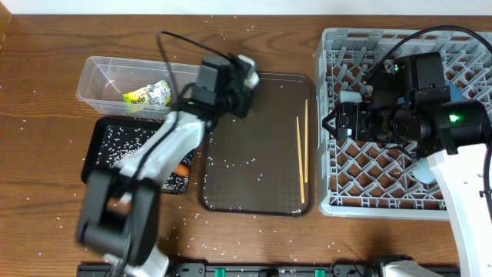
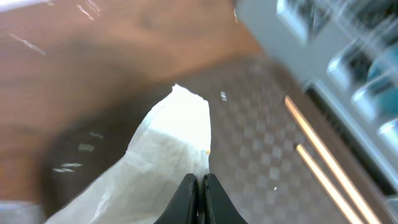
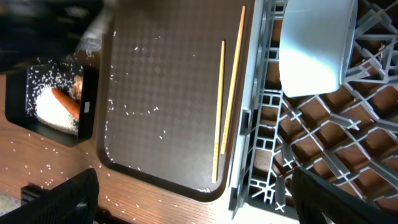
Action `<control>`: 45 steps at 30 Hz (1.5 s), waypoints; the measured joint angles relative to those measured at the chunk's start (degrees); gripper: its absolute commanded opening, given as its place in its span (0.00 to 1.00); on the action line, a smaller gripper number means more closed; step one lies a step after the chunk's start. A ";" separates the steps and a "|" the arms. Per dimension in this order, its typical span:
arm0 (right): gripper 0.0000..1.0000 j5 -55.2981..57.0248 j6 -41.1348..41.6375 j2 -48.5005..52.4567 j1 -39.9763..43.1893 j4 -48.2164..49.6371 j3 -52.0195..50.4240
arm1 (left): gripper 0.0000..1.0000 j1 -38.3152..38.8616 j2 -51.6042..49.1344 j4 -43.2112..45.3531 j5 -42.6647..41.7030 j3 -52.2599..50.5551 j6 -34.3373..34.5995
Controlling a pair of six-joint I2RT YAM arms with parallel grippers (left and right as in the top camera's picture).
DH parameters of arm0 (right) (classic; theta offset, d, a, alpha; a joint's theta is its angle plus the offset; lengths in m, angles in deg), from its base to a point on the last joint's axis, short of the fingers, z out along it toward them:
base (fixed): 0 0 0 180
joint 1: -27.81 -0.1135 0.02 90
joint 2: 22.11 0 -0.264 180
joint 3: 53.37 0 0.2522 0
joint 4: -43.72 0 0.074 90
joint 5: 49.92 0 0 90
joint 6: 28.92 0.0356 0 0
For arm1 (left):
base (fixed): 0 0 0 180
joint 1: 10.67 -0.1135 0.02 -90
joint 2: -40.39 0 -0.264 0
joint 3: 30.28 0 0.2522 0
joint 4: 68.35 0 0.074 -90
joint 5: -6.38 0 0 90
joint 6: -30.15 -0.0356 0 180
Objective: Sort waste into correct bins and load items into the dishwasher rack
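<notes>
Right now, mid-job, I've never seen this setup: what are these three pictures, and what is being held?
Two robot arms work at a wooden table. One picture looks down from above; the other two come from a camera on each wrist. The left arm's fingers are shut on crumpled white paper, over the brown serving tray where two chopsticks lie. The right arm's fingers hang open over the grey rack. On the left sit a clear tub holding a foil wrapper and a black tray with rice and a carrot.
</notes>
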State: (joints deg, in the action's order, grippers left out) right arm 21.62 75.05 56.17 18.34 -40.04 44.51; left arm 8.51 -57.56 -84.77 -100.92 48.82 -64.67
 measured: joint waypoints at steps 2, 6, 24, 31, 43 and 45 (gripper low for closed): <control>0.90 0.00 0.02 0.00 0.00 -0.02 0.00 | 0.06 -1.25 4.26 -1.03 2.23 0.00 0.28; 0.90 0.00 0.02 0.00 0.00 -0.02 0.00 | 0.06 -6.23 8.26 -1.60 6.08 0.07 0.39; 0.84 0.00 -0.13 0.00 0.00 0.83 0.00 | 0.98 -14.58 13.53 -12.76 8.70 -0.02 3.43; 0.76 1.86 0.92 0.09 -3.50 2.67 0.00 | 0.98 -14.58 36.15 -28.33 8.70 0.96 3.98; 0.86 22.47 14.36 12.28 -28.04 7.39 0.13 | 0.98 -17.62 50.99 -53.18 8.70 0.90 18.82; 0.84 23.96 16.33 17.03 -29.07 8.92 0.15 | 0.98 -17.68 51.17 -56.72 8.70 0.90 19.76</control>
State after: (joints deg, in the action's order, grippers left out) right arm 45.58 91.38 73.20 -10.73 -31.12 44.66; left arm -9.18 -6.40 -141.49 -92.22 49.72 -44.91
